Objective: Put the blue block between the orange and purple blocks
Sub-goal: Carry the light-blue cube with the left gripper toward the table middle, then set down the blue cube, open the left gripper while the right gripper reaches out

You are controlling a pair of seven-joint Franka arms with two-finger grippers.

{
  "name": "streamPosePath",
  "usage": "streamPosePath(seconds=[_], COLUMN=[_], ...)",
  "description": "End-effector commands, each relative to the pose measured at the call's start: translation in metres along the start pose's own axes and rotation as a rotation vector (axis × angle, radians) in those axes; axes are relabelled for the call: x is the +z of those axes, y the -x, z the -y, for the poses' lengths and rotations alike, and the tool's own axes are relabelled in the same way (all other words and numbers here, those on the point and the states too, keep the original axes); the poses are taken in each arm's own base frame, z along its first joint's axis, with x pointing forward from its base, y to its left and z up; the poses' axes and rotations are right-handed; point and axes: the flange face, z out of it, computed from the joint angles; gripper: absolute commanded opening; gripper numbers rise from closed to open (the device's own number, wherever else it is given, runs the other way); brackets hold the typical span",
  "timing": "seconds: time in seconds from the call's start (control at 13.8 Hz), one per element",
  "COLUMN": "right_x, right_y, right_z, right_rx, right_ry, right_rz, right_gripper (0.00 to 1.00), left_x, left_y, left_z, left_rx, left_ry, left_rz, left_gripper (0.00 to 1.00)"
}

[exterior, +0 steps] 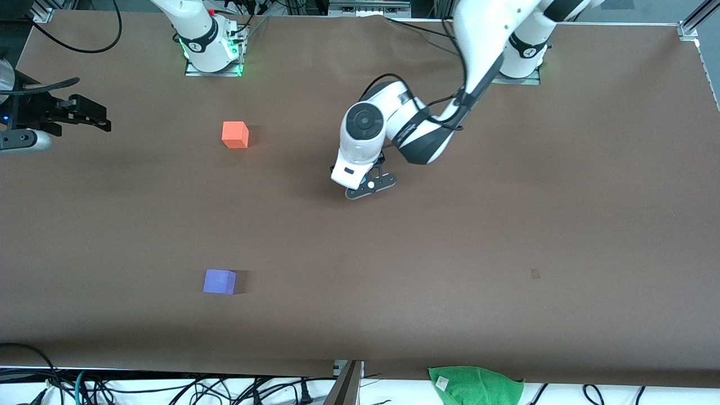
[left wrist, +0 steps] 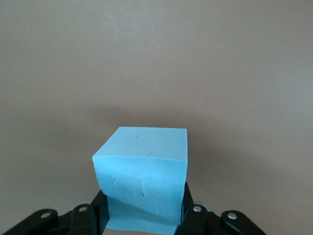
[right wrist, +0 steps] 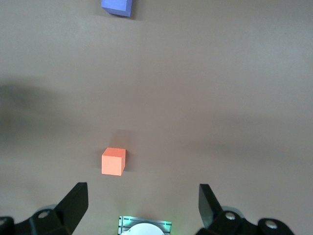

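Observation:
The blue block [left wrist: 142, 161] sits between the fingers of my left gripper [left wrist: 144, 205], which is shut on it. In the front view the left gripper [exterior: 370, 185] is low over the middle of the table, and its hand hides the block. The orange block [exterior: 235, 135] lies toward the right arm's end, near that arm's base. The purple block [exterior: 219, 281] lies nearer to the front camera, roughly in line with the orange one. My right gripper [exterior: 90, 117] waits open and empty, raised at the table's end. Its wrist view shows the orange block [right wrist: 113, 161] and the purple block [right wrist: 117, 7].
A green cloth [exterior: 475, 385] hangs at the table's front edge. The right arm's base [exterior: 211, 48] and the left arm's base [exterior: 526, 56] stand along the edge farthest from the front camera. Bare brown table [exterior: 225, 208] lies between the orange and purple blocks.

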Motion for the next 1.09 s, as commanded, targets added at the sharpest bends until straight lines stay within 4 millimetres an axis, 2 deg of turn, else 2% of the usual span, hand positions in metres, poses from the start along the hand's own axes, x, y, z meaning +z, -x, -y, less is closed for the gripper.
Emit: streamPosePath(seconds=[0.0, 0.07, 0.22, 0.29, 0.44, 0.58, 0.73, 0.8, 0.87, 0.94, 1.02], right_x=[-0.004, -0.004, -0.004, -0.004, 0.003, 0.003, 0.014, 0.023, 0.038, 0.041, 0.043], right_y=[-0.002, -0.002, -0.002, -0.003, -0.007, -0.009, -0.018, -0.027, -0.037, -0.04, -0.043], right_z=[-0.006, -0.006, -0.007, -0.008, -0.008, -0.007, -0.006, 0.0, 0.006, 0.01, 0.023], right_rx=[-0.006, -0.006, -0.005, -0.002, -0.004, -0.004, -0.009, -0.02, -0.022, -0.031, -0.051], right_ry=[0.001, 0.001, 0.001, -0.002, -0.005, -0.007, -0.015, -0.007, -0.015, -0.015, -0.006], right_rz=[-0.008, -0.008, -0.008, -0.007, 0.005, -0.004, 0.009, 0.007, 0.032, 0.025, 0.029], right_gripper=[1.0, 1.0, 1.0, 1.0, 1.0, 1.0, 1.0, 1.0, 1.0, 1.0, 1.0], left_x=[0.033, 0.04, 0.038, 0.038, 0.014, -0.046, -0.118, -0.143, -0.161, -0.174, -0.183], left_y=[0.004, 0.007, 0.004, -0.002, -0.02, -0.054, -0.107, -0.131, -0.153, -0.175, -0.193], left_z=[-0.014, -0.015, -0.012, -0.004, 0.006, 0.027, 0.08, 0.11, 0.14, 0.177, 0.218], left_rx=[-0.011, -0.024, -0.056, -0.066, -0.052, -0.06, -0.06, -0.052, -0.045, -0.028, 0.008], left_ry=[-0.049, -0.056, -0.077, -0.116, -0.129, -0.093, -0.097, -0.104, -0.11, -0.119, -0.127], left_rz=[-0.04, -0.042, -0.047, -0.041, -0.054, -0.079, -0.061, -0.043, -0.031, -0.016, -0.009], left_gripper=[0.5, 0.62, 0.94, 1.0, 1.0, 1.0, 1.0, 1.0, 1.0, 1.0, 1.0])
